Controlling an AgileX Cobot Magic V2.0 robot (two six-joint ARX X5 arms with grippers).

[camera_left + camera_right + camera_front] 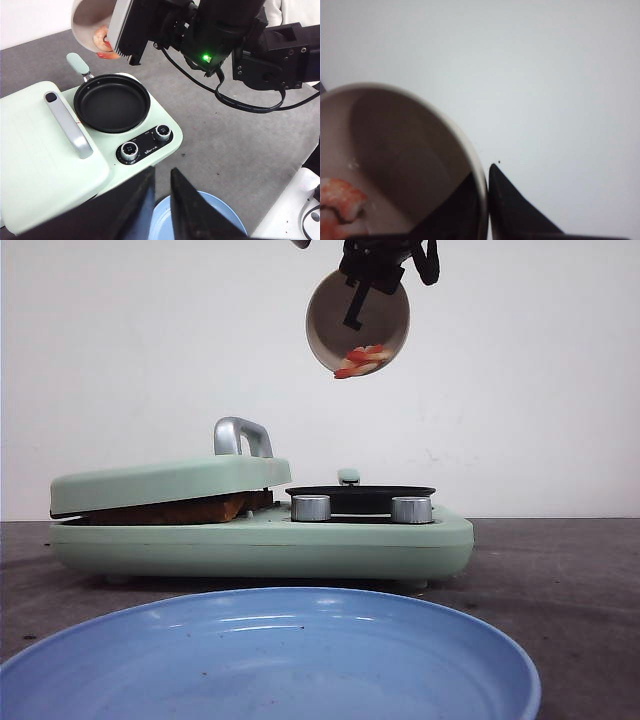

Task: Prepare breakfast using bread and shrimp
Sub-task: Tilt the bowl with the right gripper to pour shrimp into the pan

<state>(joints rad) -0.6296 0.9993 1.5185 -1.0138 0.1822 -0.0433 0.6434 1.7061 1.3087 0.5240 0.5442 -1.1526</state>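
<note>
Black fingers (470, 200) pinching bowl (395, 150) rim

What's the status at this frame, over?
Right gripper shut on bowl rim, tipped above frying pan; shrimp at lip. Left gripper open, empty. Bread under closed press lid. Nothing obstructing.

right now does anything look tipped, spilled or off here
Nothing has spilled. The one odd thing is the bowl, held high above the pan by the right end effector and tipped steeply, with the shrimp bunched at its low rim. The pan is empty.
</note>
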